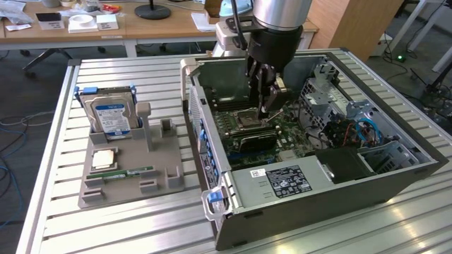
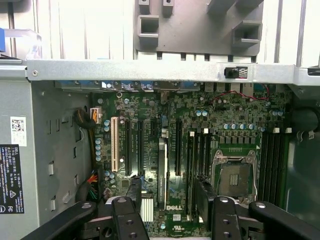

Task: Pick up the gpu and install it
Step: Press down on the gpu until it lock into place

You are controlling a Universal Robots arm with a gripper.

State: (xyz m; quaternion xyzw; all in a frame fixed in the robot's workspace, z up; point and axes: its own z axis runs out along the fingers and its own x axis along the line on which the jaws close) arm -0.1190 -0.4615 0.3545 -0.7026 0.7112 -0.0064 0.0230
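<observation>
Two fingers [image 2: 132, 195] of my gripper [image 1: 268, 108] stand wide apart inside the open computer case [image 1: 318, 203], clamped on nothing, their dark tips hanging just above the green motherboard [image 2: 150, 115].

Between those tips, and a little below them, the gpu [image 2: 161, 170] stands on edge in one of the long expansion slots. From the wrist camera it reads as a thin strip running down the board towards the printed maker's mark. In the exterior view the gpu [image 1: 251, 142] shows as a low dark slab seated across the board, just beyond my fingertips on the side nearer the camera. Neither finger touches it.

Just outside one finger sits the empty processor socket [image 2: 234, 172] with its metal frame. Outside the other finger, a white slot [image 2: 114, 144] runs parallel to the card. The grey power supply [image 1: 282, 180], with its black label, is in the near corner of the case, apart from my fingers.

Well away from my fingers, off to the exterior view's left, a grey parts holder [image 1: 152, 177] rests on the slatted aluminium table [image 1: 127, 79]. The holder carries a hard drive [image 1: 111, 117] with a blue-and-white label standing upright, a square processor chip [image 1: 104, 157] lying flat, and a narrow green memory stick [image 1: 130, 173].
</observation>
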